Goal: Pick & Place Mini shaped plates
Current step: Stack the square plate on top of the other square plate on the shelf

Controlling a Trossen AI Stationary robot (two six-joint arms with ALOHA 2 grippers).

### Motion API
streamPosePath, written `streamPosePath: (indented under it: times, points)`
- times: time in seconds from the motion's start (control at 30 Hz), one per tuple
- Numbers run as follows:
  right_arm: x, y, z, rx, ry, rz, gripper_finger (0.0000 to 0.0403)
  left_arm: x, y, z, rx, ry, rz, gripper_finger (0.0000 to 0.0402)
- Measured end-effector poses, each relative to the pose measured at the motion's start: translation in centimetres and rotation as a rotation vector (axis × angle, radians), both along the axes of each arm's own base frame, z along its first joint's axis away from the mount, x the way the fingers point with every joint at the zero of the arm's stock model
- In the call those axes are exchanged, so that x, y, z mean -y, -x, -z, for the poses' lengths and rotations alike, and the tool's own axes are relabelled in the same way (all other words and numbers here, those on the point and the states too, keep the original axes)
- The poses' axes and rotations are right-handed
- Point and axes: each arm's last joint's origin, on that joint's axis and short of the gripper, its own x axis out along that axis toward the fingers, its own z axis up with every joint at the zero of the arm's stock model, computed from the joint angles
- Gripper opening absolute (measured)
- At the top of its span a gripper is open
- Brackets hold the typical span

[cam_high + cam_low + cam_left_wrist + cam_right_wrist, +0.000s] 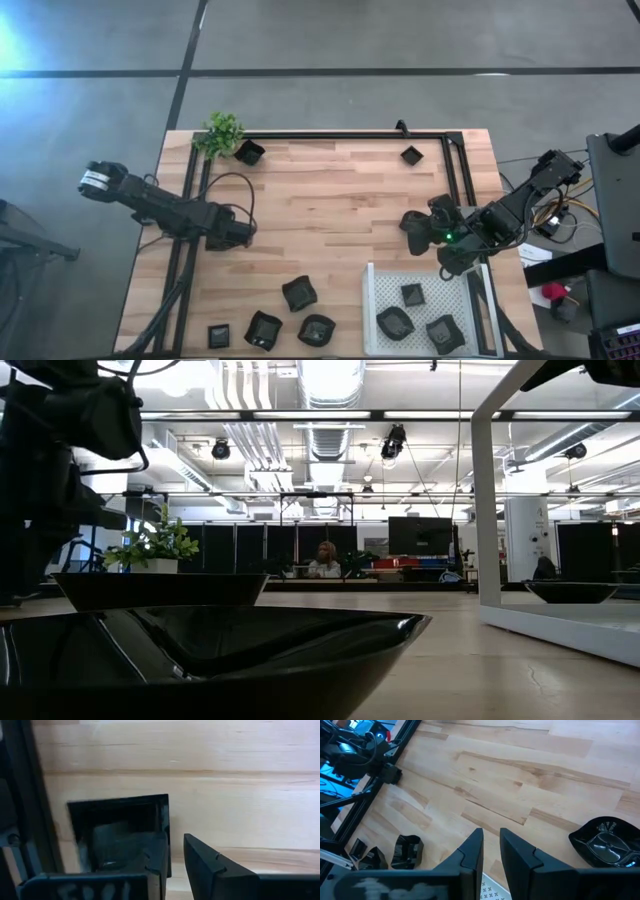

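Left gripper [175,865] finger lettering (white, blurred) is unreadable

On the worktop [330,210], three mini shaped plates [412,295] lie in the tray [372,310] at the near right corner. Four more sit in a cluster left of the tray [299,293], along the near edge. Two others sit along the far edge, one just beside the plant [222,132] at far left [249,152], one toward far right [411,155]. The left tool [243,233] sits at mid-left, the right tool [412,228] above the tray.
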Motion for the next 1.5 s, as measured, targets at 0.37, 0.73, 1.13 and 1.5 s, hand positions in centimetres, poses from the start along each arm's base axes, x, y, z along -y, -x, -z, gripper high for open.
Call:
streamPosePath:
  times: [0.37,0.73,1.13,1.5]
  points:
    - [0.00,0.00,0.00,0.000,0.000,0.000,0.0061,-0.02,0.12,0.03,-0.012,0.002,0.012,0.0060]
    - [0.00,0.00,0.00,0.001,0.000,0.000,0.0061,-0.01,0.50,0.00,-0.057,0.024,0.035,0.0060]
    - [-0.02,-0.02,-0.01,0.003,-0.002,0.000,0.0061,-0.02,0.52,-0.01,-0.059,0.024,0.021,0.0060]
    - [-0.03,-0.04,-0.03,0.006,-0.004,0.000,0.0061,-0.02,0.58,0.03,-0.064,0.026,0.026,0.0060]
